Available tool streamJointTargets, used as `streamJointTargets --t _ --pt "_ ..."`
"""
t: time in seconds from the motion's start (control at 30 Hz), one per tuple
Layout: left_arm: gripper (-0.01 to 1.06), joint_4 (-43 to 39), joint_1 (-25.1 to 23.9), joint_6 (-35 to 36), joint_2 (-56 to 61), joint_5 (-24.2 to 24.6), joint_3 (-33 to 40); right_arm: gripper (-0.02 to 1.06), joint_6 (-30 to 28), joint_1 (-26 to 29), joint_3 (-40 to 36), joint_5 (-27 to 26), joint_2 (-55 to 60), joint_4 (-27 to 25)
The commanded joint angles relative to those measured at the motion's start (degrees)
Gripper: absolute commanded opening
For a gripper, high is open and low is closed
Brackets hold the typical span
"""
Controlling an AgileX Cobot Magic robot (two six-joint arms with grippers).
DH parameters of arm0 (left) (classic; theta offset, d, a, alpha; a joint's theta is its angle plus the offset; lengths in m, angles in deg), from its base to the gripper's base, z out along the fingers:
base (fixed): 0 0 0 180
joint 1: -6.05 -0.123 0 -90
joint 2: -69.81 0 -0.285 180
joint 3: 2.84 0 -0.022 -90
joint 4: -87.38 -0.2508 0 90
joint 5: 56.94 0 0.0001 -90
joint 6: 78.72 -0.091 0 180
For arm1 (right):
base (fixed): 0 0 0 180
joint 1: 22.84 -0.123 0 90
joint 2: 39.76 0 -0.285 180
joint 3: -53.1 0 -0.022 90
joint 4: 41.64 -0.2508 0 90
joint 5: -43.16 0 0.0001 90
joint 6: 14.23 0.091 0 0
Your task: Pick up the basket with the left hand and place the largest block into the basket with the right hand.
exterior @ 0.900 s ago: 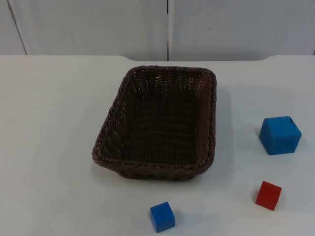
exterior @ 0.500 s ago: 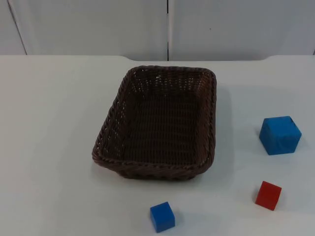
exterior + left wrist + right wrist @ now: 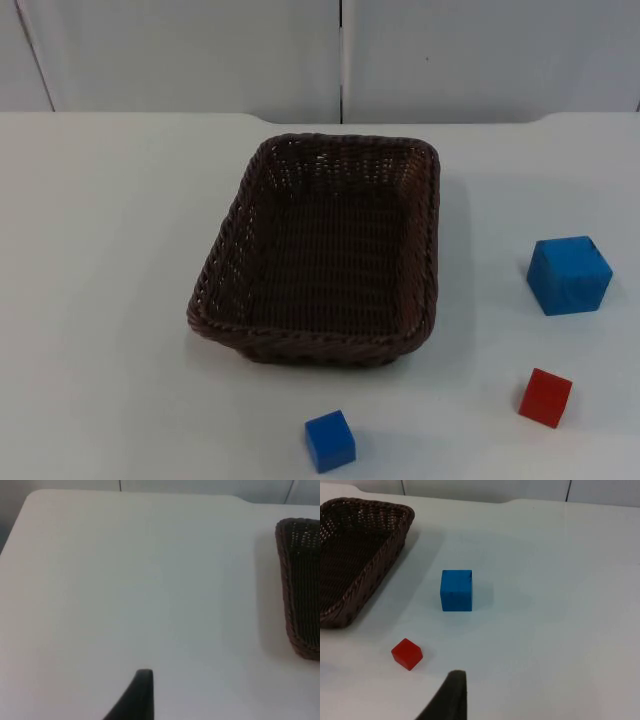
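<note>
Brown wicker basket [image 3: 325, 250] sits empty at frame centre with the largest blue block [image 3: 569, 274] at right, so you've grasped nothing, and I cannot tell how either gripper is set.

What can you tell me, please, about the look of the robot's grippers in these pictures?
Little can be told. Of the left gripper, one fingertip is seen: plain black, matte, tapering to a blunt rounded end, with no markings. The right gripper's fingertip looks much the same: black, smooth and narrowing to a rounded tip above the white table.
</note>
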Motion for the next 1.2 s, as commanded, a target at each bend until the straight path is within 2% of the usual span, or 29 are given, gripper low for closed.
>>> streamJointTargets --t 0.0,0.13,0.5,0.9,1.17 --pt "1.05 0.9 -0.1 0.0 -0.8 -1.1 -0.4 1.05 -0.2 0.4 -0.3 0.0 -0.2 -0.1" --pt "1.05 1.5 -0.1 0.0 -2.5 -1.9 -0.4 1.05 -0.2 0.4 -0.3 0.0 -0.2 -0.1" --pt "1.05 9.9 -0.1 -6.2 -10.3 -6.6 -0.7 1.05 -0.2 0.4 -0.3 0.0 -0.2 -0.1" --pt "1.05 11.4 -0.1 -8.7 -25.5 -6.3 -9.8 1.05 -0.2 0.4 -0.3 0.0 -0.2 0.1" --pt "1.05 17.6 -0.1 -14.9 -34.4 -6.3 -14.6 1.05 -0.1 0.4 -0.3 0.0 -0.2 0.1"
